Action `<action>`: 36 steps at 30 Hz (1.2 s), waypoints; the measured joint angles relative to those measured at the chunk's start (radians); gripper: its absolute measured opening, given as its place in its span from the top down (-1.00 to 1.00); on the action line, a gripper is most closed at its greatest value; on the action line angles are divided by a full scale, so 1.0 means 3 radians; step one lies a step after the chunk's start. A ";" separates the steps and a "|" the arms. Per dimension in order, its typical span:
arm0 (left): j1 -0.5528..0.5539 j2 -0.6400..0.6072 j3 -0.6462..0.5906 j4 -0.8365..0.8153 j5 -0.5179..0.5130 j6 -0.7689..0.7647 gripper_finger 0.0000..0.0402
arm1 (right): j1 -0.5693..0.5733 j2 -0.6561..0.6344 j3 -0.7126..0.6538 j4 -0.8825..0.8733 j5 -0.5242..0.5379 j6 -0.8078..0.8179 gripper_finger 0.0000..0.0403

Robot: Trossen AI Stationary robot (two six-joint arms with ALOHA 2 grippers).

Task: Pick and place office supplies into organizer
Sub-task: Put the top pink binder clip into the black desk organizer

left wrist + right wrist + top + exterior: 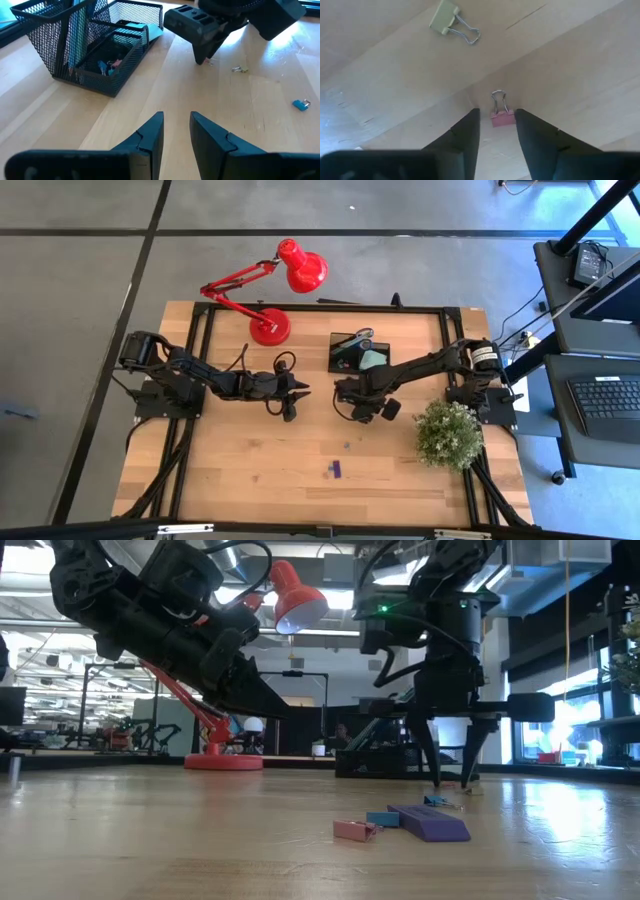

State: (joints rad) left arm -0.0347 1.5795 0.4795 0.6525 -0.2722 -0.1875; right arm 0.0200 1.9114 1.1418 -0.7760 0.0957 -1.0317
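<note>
The right hand (496,131) points down at the worktop (260,470) just in front of the black mesh organizer (95,47), its fingers parted around a small pink binder clip (501,116) without gripping it, while the left hand (176,131) hovers nearby, half open and empty.

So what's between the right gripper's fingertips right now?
In the right wrist view, a small pink binder clip lies on the table between the right gripper fingers, not yet clamped.
</note>
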 joint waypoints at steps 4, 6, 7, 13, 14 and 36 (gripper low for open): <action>0.0000 0.0000 0.0000 0.0002 0.0000 0.0000 0.56 | 0.0000 0.0002 -0.0003 0.0003 0.0013 0.0005 0.49; 0.0000 0.0000 0.0000 0.0001 0.0000 0.0000 0.56 | 0.0000 0.0003 -0.0005 0.0009 0.0024 0.0008 0.55; 0.0000 0.0000 0.0000 0.0002 0.0000 0.0000 0.56 | 0.0000 0.0004 -0.0005 0.0014 0.0028 0.0009 0.57; 0.0001 0.0000 0.0001 0.0002 0.0000 0.0000 0.56 | 0.0000 0.0004 -0.0006 0.0027 0.0045 0.0141 0.68; 0.0001 0.0000 -0.0001 0.0002 0.0000 0.0000 0.56 | 0.0000 0.0004 -0.0006 0.0028 0.0049 0.0195 0.69; 0.0000 0.0000 0.0000 0.0000 0.0000 0.0000 0.56 | -0.0187 -0.0132 0.0577 -0.0017 0.0922 0.0840 0.69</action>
State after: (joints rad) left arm -0.0347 1.5795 0.4795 0.6525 -0.2722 -0.1875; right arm -0.0359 1.8718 1.3150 -0.7811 0.3722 -0.7798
